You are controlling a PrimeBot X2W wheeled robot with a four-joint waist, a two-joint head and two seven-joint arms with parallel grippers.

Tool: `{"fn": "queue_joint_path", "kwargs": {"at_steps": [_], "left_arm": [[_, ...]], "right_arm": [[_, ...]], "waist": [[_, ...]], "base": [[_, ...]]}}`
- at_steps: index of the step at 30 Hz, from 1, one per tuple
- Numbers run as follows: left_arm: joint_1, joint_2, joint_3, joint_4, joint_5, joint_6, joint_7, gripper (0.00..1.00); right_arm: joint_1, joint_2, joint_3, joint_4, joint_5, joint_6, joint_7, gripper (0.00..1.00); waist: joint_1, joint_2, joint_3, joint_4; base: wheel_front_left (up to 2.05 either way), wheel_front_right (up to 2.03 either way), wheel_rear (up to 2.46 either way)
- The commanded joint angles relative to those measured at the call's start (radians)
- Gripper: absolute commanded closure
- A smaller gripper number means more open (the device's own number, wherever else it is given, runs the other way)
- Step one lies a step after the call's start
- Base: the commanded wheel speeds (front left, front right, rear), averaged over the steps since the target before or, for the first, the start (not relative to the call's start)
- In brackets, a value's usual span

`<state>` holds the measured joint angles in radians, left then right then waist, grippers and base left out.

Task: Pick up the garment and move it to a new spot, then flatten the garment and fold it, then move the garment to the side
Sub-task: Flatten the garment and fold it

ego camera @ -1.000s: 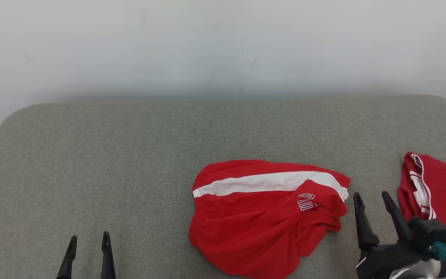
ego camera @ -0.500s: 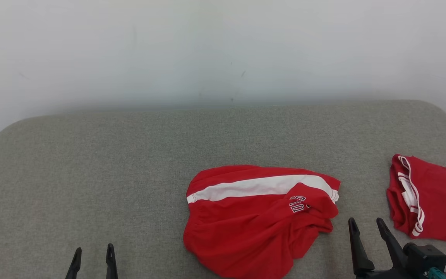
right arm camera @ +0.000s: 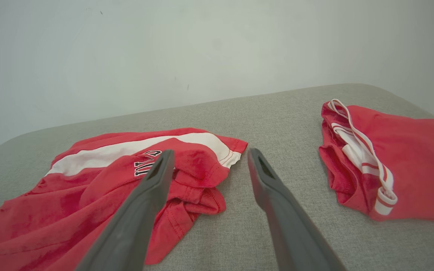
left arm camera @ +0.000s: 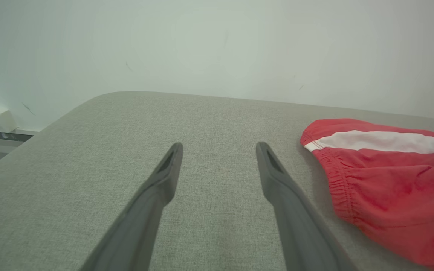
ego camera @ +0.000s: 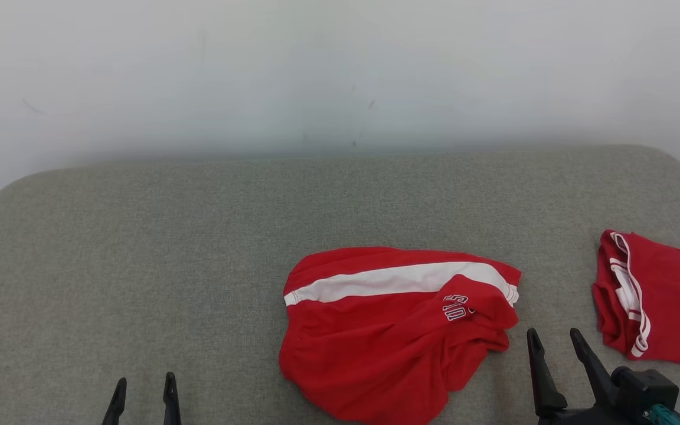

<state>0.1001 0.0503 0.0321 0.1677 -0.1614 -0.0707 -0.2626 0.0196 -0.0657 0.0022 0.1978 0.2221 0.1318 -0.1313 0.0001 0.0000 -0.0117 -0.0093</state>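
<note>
Red rumpled garment (ego camera: 387,342), white-striped, lies on woven grey cushion (ego camera: 198,236); both arms' fingers (ego camera: 540,378) gape empty.

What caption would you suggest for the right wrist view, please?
Open right gripper over grey cushion, between crumpled red garment and second red garment.

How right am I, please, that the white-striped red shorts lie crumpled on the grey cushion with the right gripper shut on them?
Only the grip is wrong: the right gripper stands open beside the red shorts, as the right wrist view shows. They do lie crumpled on the grey cushion.
</note>
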Motion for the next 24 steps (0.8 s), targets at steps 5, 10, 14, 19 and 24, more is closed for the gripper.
{"fn": "queue_joint_path", "kwargs": {"at_steps": [5, 10, 14, 19, 24], "left_arm": [[-0.012, 0.000, 0.002, 0.003, 0.005, -0.006, -0.003, 0.00], [-0.015, 0.000, 0.005, 0.002, 0.007, -0.006, -0.003, 0.00], [-0.028, 0.000, -0.001, 0.020, -0.004, -0.011, -0.003, 0.00], [-0.089, 0.002, -0.024, 0.104, -0.026, -0.026, 0.004, 0.00], [-0.243, 0.017, -0.077, 0.215, -0.050, -0.043, 0.122, 0.00]], "right_arm": [[-0.006, 0.005, -0.002, -0.005, -0.002, -0.003, 0.004, 0.00], [-0.009, 0.007, 0.003, -0.003, 0.001, -0.003, 0.002, 0.00], [-0.015, 0.009, 0.008, 0.001, 0.005, -0.003, -0.001, 0.00], [-0.021, 0.010, 0.022, 0.003, 0.006, -0.003, -0.003, 0.00], [-0.044, 0.011, 0.039, 0.006, 0.013, -0.003, -0.011, 0.00]], "waist": [[-0.0001, 0.0000, 0.007, -0.002], [-0.0001, 0.0000, 0.010, -0.003], [-0.0001, 0.0000, 0.014, -0.008], [-0.0001, 0.0000, 0.023, -0.024], [-0.0001, 0.0000, 0.057, -0.055]], "base": [[0.00, 0.00, 0.00], [0.00, 0.00, 0.00], [0.00, 0.00, 0.00], [0.00, 0.00, 0.00], [0.00, 0.00, 0.00]]}}
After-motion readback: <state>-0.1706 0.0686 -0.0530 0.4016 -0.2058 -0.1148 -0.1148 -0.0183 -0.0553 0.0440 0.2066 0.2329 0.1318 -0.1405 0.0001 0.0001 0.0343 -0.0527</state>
